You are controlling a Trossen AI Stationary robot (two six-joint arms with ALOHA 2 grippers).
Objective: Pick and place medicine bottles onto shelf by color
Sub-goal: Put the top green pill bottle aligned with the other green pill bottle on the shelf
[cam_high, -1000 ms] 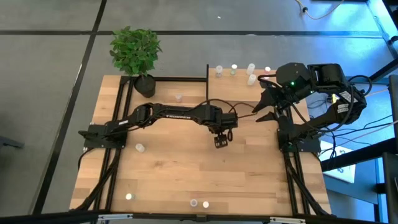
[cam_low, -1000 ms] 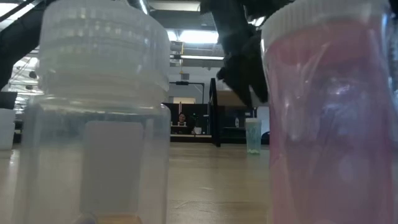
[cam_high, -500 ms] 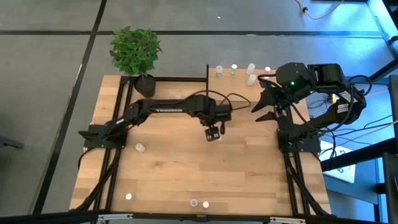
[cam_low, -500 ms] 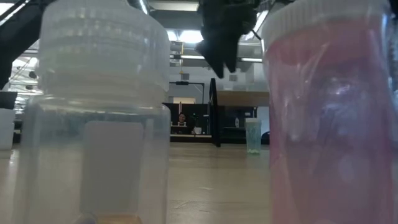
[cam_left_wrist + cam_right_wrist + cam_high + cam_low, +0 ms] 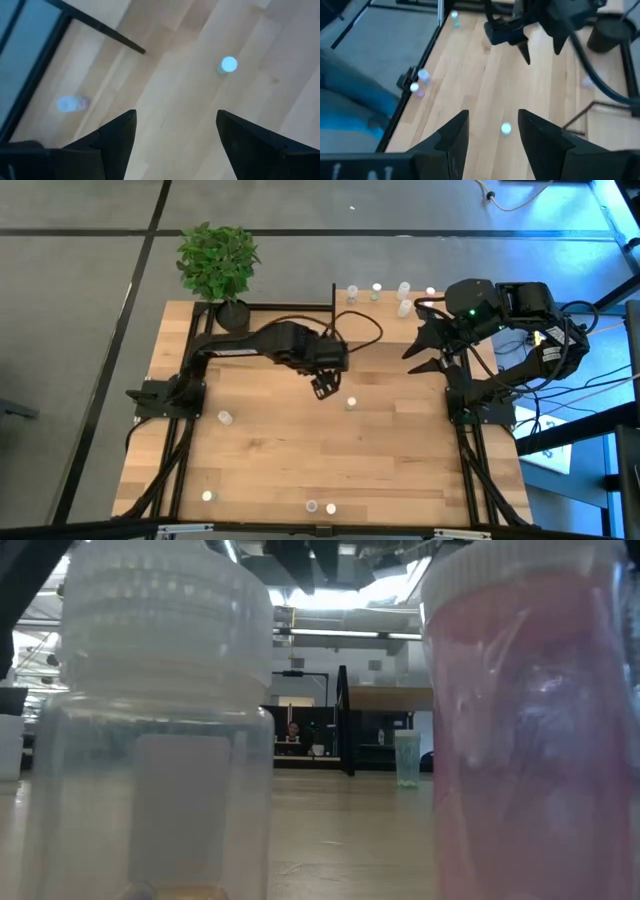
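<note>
My left pincer [image 5: 322,387] spread, empty, above table middle. Tiny translucent green-tinted plastic bottle [image 5: 351,404] upright on light-wood tabletop [image 5: 300,460], just beside pincer. Judge it light, stiff, slick, tippy; take round body below cap. Cap colour unclear. Right pincer [image 5: 422,352] [image 5: 470,352] parted, empty, waiting near raised shelf.
</note>
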